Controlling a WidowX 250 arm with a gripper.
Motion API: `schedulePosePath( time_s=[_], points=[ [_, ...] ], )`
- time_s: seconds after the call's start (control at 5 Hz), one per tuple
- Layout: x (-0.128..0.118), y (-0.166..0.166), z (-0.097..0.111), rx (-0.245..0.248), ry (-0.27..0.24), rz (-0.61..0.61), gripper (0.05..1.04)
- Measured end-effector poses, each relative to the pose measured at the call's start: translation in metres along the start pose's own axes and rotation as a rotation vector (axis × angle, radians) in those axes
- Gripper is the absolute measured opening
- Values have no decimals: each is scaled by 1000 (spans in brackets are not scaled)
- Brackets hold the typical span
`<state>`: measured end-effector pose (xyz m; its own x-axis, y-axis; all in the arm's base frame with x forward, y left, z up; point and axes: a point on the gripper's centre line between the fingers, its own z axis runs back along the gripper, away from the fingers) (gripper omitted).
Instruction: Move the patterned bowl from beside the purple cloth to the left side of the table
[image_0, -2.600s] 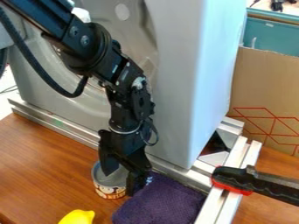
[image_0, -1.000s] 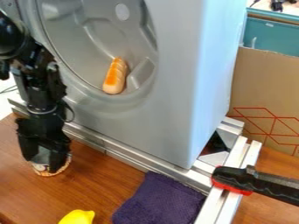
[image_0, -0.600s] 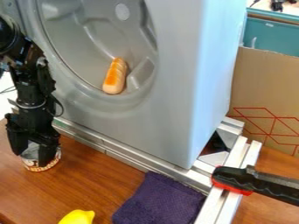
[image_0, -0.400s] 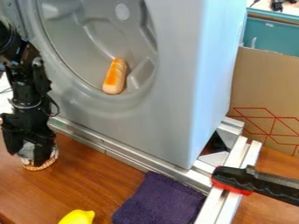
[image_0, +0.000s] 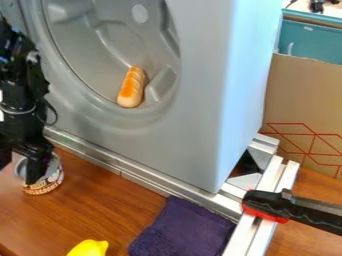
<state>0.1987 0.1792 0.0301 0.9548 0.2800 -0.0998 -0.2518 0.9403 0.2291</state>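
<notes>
Black two-finger gripper hung spread at grey round can, left view edge; brown wooden tabletop ran to purple cloth.

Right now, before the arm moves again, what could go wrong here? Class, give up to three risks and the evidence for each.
1. One finger of the gripper overlaps the can, so a sideways move might drag or tip it.
2. The can stands close to the metal rail, so a push that way could knock it against the metal.
3. The bread roll lies loose in the hollow of the grey toy washing machine, so a bump might shift it.
</notes>
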Motion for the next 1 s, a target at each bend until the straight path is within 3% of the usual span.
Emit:
schedulePosePath(
  time_s=[0.2,0.4,0.6,0.8,1.0],
  points=[
    [-23,-4,30,-19,-44,22,1001],
    [-53,-34,48,-102,89,-19,1001],
    [-84,-62,55,-133,131,-101,1001],
    [-110,-85,62,-156,86,-175,1001],
    [-121,-107,66,-124,53,-255,1001]
  ],
)
